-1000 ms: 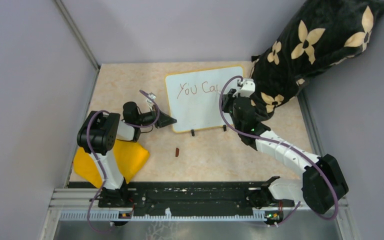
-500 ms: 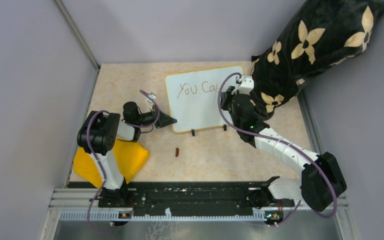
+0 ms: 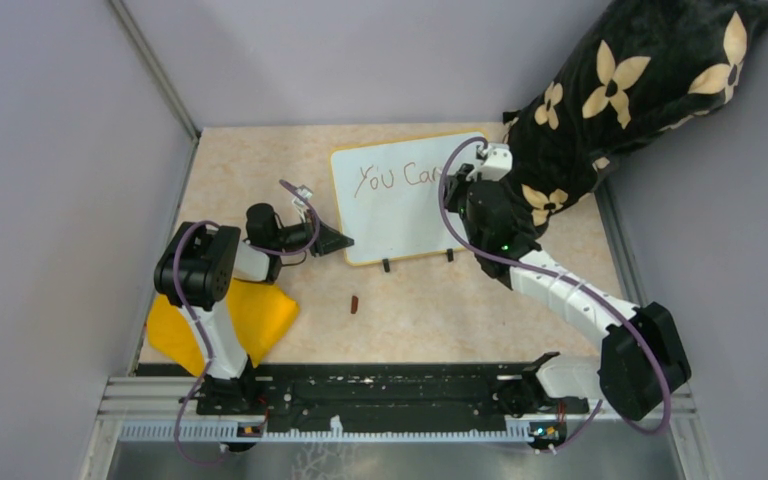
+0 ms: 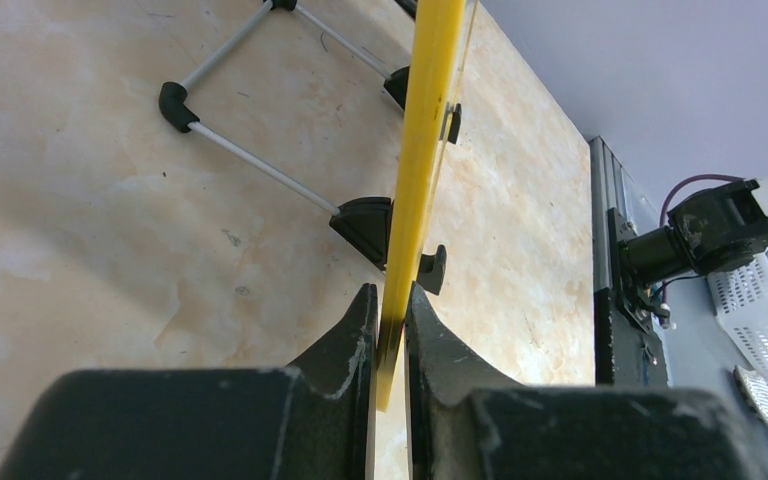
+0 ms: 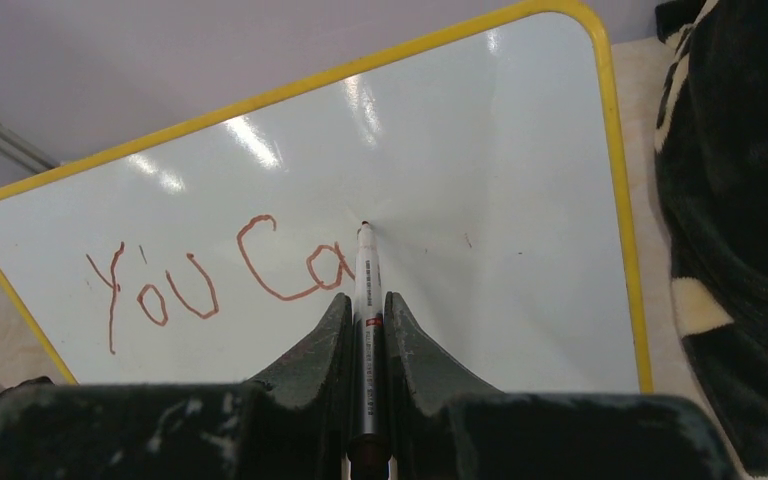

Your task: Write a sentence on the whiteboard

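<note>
Nearest to the arm bases, a yellow cloth lies on the table at about 8 o'clock from the table centre, partly under the left arm. A small dark brown piece lies alone on the table near 6 o'clock from the whiteboard. The left gripper is closed on the yellow frame of the board at its 7 o'clock corner, one finger on each side of the edge. The board stands on its black feet in the middle of the table, leaning backwards. The right gripper clamps a white marker, and the tip touches the board just after the sentence, which reads "You Ca" in reddish-brown letters. At 2 o'clock from the board a black cushion with cream flowers rests against the wall.
</note>
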You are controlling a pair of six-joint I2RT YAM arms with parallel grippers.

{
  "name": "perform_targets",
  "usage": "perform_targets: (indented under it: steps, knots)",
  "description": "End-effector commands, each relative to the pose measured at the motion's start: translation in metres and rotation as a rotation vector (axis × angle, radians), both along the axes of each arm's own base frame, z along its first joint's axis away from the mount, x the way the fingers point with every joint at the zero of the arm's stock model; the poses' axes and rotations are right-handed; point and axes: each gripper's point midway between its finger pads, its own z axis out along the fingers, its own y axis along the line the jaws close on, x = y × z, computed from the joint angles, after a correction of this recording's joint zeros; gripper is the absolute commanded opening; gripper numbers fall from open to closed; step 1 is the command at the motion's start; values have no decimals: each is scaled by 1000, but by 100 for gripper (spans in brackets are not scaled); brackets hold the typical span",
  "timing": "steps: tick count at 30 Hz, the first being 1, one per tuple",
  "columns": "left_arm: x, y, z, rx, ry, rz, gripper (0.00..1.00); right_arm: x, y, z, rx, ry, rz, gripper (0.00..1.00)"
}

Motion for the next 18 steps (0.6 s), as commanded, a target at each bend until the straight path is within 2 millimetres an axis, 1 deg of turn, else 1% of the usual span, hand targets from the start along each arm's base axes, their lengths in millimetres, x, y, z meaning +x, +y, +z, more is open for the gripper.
perform_targets:
  steps: [1, 11, 18]
  knots:
    - [1, 1, -3, 16, 8, 13, 0, 13, -6, 29, 23, -66, -27, 0]
    - [1, 1, -3, 16, 8, 14, 0, 11, -16, 24, 21, -53, -56, 0]
    - [1, 1, -2, 15, 8, 14, 0, 7, -22, 14, 19, -33, -73, 0]
